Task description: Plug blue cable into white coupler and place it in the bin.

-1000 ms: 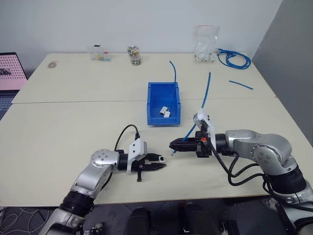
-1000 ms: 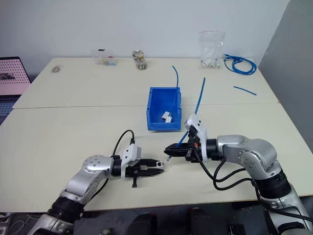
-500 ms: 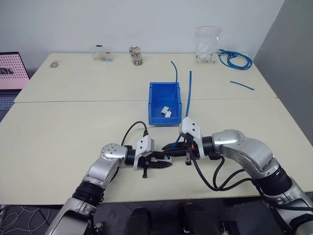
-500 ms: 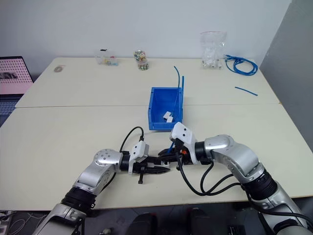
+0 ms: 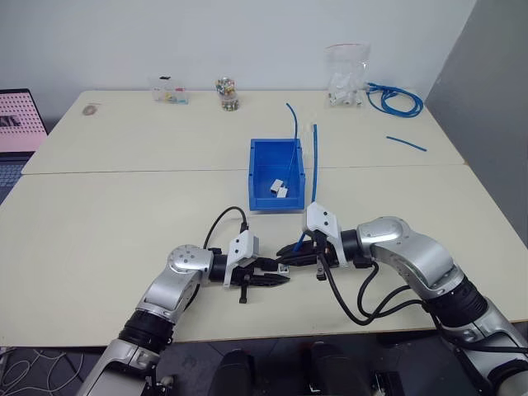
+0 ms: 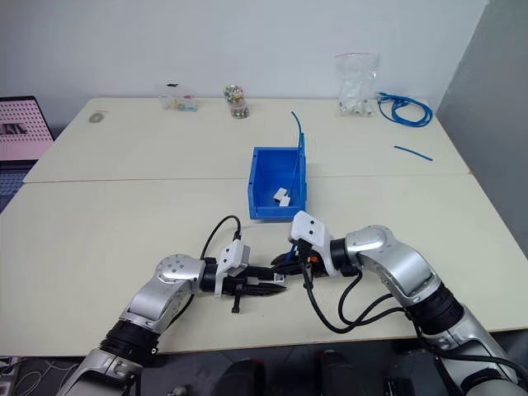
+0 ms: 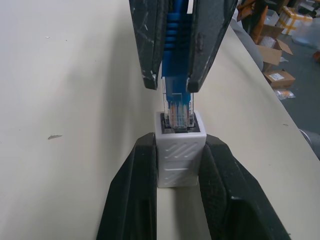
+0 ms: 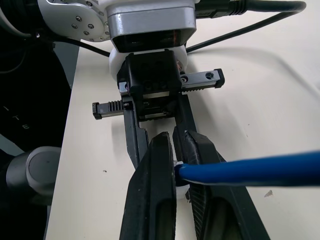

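- The left gripper (image 7: 177, 165) is clamping the coupler (image 7: 180, 154) by its two side faces, with the socket face turned away from the wrist toward the opposing gripper.
- The right gripper (image 8: 175, 150) is pinching the cable (image 7: 176, 95) just behind its clear plug, which is sitting straight ahead of its fingertips and partly inside the coupler's socket; whether it is fully seated cannot be told.
- Behind the right gripper, the rest of the cable (image 5: 313, 161) is rising free and arching back over the bin (image 5: 276, 175), which lies beyond both grippers on the surface (image 5: 99, 214).
- Handling of the coupler, as a judgement: it is looking light, rigid and smooth-sided, so it is likely to slip or twist between the fingers unless it is being held squarely on its flat faces, well back from the socket.
- Handling of the cable, as a judgement: the line is looking thin and springy, stiff only over a short span, so the best hold is close behind the plug, on the ribbed boot; a hold farther back is likely to let it buckle under the push.
- The plug itself is looking fragile at its latch, so squeezing on the boot is seeming safer than on the clear body.
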Robot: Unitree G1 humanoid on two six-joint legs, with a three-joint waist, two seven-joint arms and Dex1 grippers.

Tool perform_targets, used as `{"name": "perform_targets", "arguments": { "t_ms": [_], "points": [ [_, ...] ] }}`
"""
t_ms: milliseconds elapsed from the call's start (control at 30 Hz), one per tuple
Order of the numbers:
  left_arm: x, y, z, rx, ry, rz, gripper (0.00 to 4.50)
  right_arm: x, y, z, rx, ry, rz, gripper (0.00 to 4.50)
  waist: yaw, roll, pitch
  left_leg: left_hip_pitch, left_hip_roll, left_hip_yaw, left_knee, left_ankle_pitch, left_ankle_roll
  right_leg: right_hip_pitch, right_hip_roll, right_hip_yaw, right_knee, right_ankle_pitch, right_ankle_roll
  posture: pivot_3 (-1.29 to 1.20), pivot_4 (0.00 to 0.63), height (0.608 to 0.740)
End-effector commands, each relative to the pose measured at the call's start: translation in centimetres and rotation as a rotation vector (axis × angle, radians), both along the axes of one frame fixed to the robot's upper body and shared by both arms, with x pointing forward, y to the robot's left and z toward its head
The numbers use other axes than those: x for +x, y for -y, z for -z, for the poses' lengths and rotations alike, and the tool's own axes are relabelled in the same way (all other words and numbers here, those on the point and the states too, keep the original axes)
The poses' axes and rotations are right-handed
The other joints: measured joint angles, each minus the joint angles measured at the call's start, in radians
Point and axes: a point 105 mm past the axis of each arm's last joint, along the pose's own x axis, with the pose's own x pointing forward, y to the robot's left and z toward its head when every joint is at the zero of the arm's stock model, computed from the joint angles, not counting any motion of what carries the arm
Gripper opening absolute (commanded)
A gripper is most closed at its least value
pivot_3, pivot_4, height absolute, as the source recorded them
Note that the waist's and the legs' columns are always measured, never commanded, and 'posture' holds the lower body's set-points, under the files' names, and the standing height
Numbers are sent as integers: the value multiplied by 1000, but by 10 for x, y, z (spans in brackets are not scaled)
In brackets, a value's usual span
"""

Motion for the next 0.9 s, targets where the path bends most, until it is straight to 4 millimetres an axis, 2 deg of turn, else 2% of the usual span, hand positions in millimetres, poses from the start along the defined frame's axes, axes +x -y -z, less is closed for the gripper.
{"name": "perform_targets", "arguments": {
  "t_ms": [33, 467, 800, 900],
  "points": [
    [-3, -1, 1, 9, -1, 5, 810, 0, -1, -2, -19, 45, -24, 110, 0, 0, 0, 0, 0, 0, 0, 0, 0, 0, 0, 0, 0, 0, 0, 0, 150, 740],
    [-1, 2, 1, 4, 10, 2, 810, -7, -10, 15, -94, 110, -136, 110, 0, 0, -1, 2, 0, 0, 0, 0, 0, 1, 0, 0, 1, 0, 0, 0, 150, 740],
    [-4, 1, 3, 6, 21, -16, 810, -8, -5, 34, -148, 48, -186, 110, 0, 0, -5, 4, 0, 0, 0, 0, 0, 3, 0, 0, 1, 0, 0, 0, 150, 740],
    [-2, -1, 3, 14, 30, -38, 810, -9, -2, 43, -132, -65, -155, 110, 0, 0, -5, 9, 0, 0, 0, 0, 0, 8, 0, 0, 0, 0, -1, 0, 150, 740]
  ]
}}
